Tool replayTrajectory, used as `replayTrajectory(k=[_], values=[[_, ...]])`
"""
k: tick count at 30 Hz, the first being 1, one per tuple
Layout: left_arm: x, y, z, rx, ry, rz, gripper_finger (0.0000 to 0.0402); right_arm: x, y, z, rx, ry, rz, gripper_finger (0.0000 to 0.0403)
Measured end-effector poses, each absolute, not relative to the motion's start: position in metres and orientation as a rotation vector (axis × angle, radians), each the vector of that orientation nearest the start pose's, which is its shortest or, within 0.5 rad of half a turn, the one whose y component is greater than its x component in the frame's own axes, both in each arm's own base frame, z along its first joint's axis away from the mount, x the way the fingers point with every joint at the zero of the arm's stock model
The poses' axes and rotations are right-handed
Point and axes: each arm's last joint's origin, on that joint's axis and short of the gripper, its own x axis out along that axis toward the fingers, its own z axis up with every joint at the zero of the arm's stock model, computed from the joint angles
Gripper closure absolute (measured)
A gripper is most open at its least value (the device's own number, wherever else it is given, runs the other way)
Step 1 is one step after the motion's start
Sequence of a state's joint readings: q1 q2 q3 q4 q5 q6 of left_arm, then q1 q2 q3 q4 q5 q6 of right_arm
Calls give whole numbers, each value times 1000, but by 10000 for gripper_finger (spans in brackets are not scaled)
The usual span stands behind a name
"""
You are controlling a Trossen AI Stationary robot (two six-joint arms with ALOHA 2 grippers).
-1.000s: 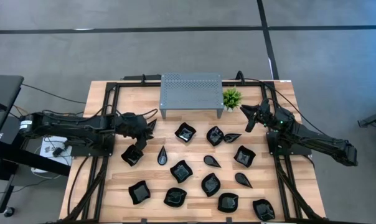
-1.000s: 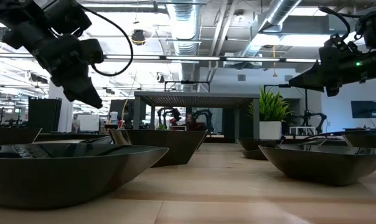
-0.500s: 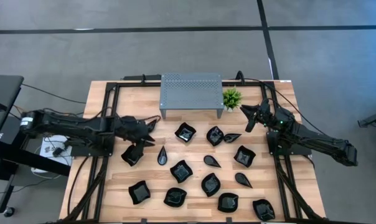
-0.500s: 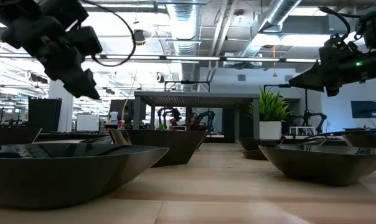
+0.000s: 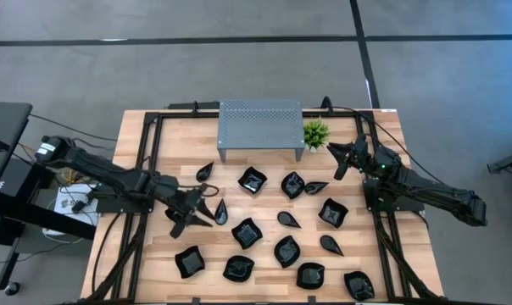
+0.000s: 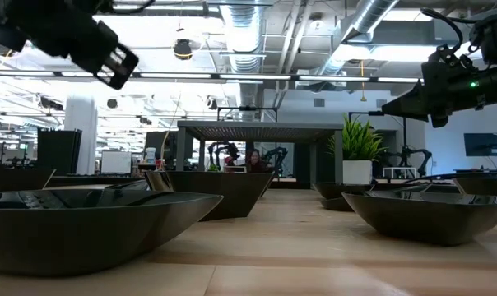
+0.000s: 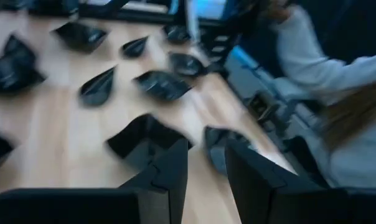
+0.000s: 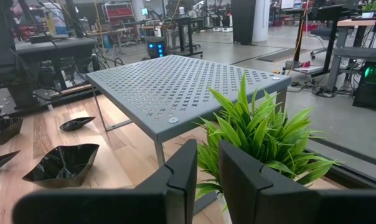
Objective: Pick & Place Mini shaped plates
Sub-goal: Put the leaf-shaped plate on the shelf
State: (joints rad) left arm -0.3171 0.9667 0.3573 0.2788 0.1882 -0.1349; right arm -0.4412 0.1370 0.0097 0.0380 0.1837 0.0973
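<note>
My left gripper (image 5: 191,213) hangs over the plates (image 5: 247,233) at the table's (image 5: 137,254) left side, fingers slightly parted, holding nothing, placed to choose one. Right gripper (image 5: 345,156) waits by the plant (image 5: 314,133), fingers narrowly apart, empty. Plates lie scattered before the stand (image 5: 259,127).

Wooden table (image 5: 154,271) with black plates (image 5: 247,233), grey stand (image 5: 260,123), plant (image 5: 315,133)

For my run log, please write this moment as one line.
left gripper: over black plate, jaws open, empty | right gripper: parked beside plant
</note>
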Motion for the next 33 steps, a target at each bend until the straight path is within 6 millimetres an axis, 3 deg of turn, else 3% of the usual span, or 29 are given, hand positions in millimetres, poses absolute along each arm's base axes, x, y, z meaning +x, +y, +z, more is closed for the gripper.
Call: replayTrajectory(k=[12, 15, 19, 25, 33], values=[[208, -75, 163, -100, 484, -473, 293, 93, -50, 159, 106, 59, -628, 343], [214, -76, 161, -97, 443, -472, 293, 93, -50, 160, 136, 46, -628, 343], [216, -77, 162, -75, 414, -480, 293, 94, -48, 164, 332, -62, -588, 343], [216, -77, 162, -73, 410, -480, 293, 94, -46, 177, 371, -202, -541, 343], [216, -77, 162, -73, 407, -480, 293, 98, -39, 176, 378, -177, -451, 343]])
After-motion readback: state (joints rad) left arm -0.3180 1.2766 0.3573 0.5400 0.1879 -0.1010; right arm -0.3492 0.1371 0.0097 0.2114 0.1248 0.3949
